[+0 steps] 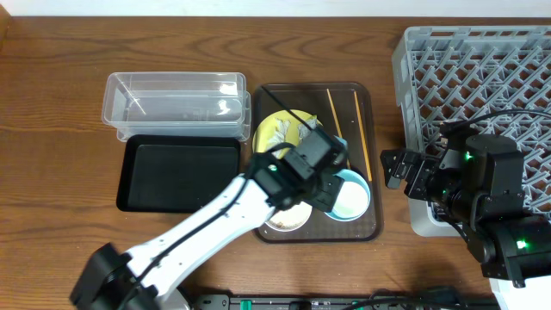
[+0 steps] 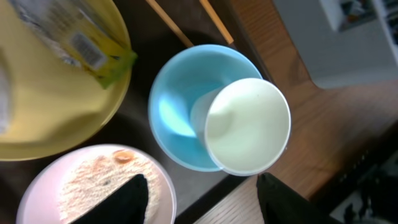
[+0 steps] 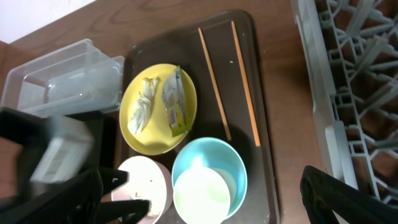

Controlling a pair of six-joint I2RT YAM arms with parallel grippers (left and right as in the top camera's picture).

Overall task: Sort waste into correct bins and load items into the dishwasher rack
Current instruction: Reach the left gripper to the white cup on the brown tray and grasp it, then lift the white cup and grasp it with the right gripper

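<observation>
The left tool (image 2: 202,186) is hanging about half open and gripping nothing over the dark brown serving tray (image 1: 344,112). Its two dark fingers (image 2: 134,199) are showing along the bottom edge of the left wrist view, one of them over the white bowl (image 2: 56,193). That bowl is holding rice grains and crumbs (image 2: 93,177) at the lower left of the tray. Just beside it on the right, the light blue bowl (image 2: 177,106) is carrying the small white cup (image 2: 249,124) inside it. The yellow plate (image 3: 158,134) is lying in the upper left of the tray, with the green-and-yellow wrapper (image 3: 175,102) and a crumpled whitish scrap (image 3: 142,109) resting on it. The two chopsticks (image 3: 214,84) are lying side by side, apart from each other, along the upper right of the tray. The right tool (image 1: 400,168) is hovering between the tray and the grey rack (image 1: 473,77) at the right of the overhead frame, with its fingers spread wide and nothing between them. On the table (image 1: 60,129) left of the tray, the clear tub (image 1: 172,103) is sitting just above the black tray (image 1: 181,176).
</observation>
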